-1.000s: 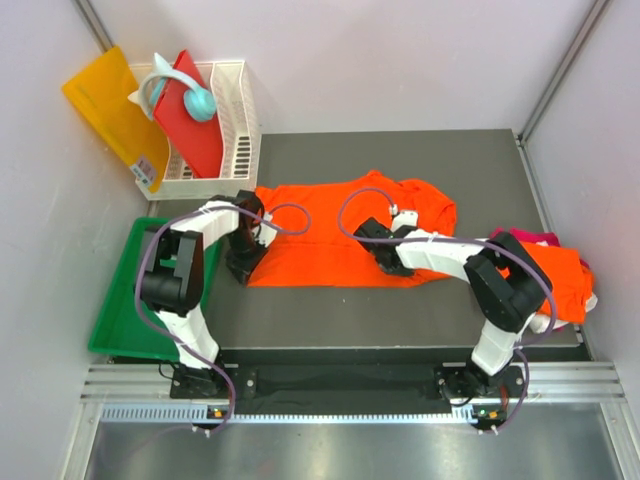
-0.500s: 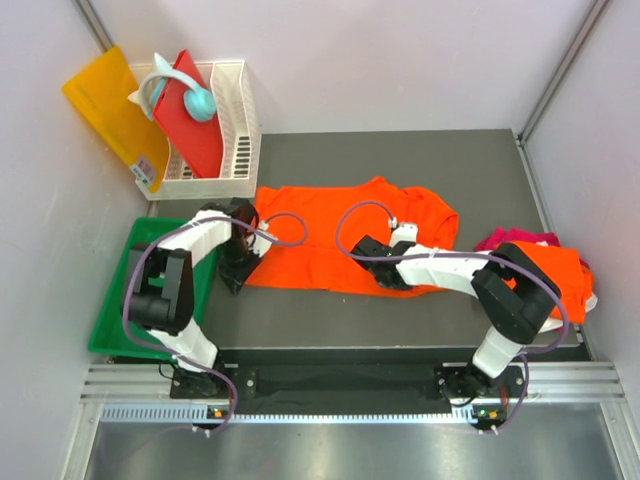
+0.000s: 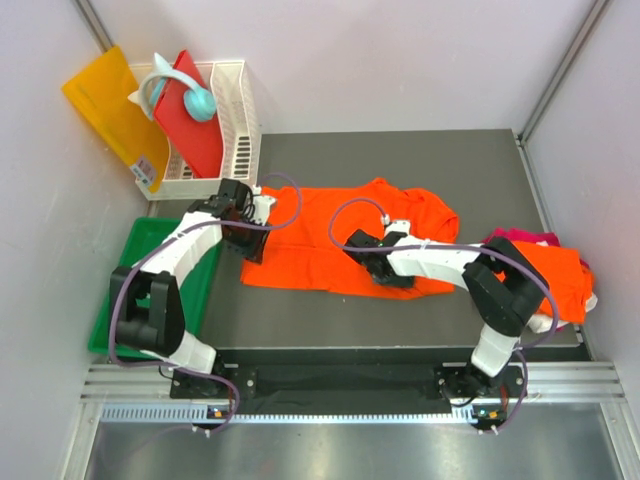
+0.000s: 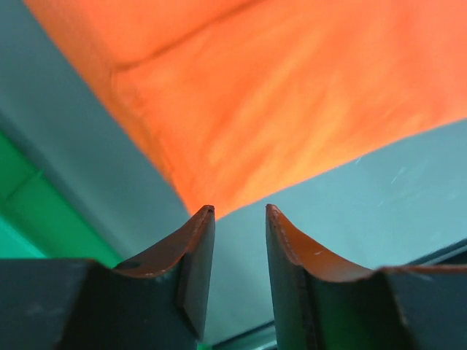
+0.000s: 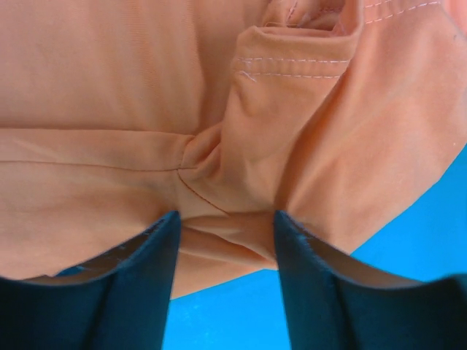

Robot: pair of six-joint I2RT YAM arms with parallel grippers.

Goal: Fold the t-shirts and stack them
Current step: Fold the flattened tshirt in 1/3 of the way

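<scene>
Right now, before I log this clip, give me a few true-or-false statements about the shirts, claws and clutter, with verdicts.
1. An orange t-shirt lies spread on the dark mat. True.
2. The left claw pinches the shirt's corner. False: nothing is between its fingers; the cloth ends just beyond the tips.
3. A fold of that shirt sits between the right claw fingers. True.
4. The red board lies flat on the mat. False: it stands in the white basket.
5. A heap of shirts sits at the mat's right edge. True.
</scene>
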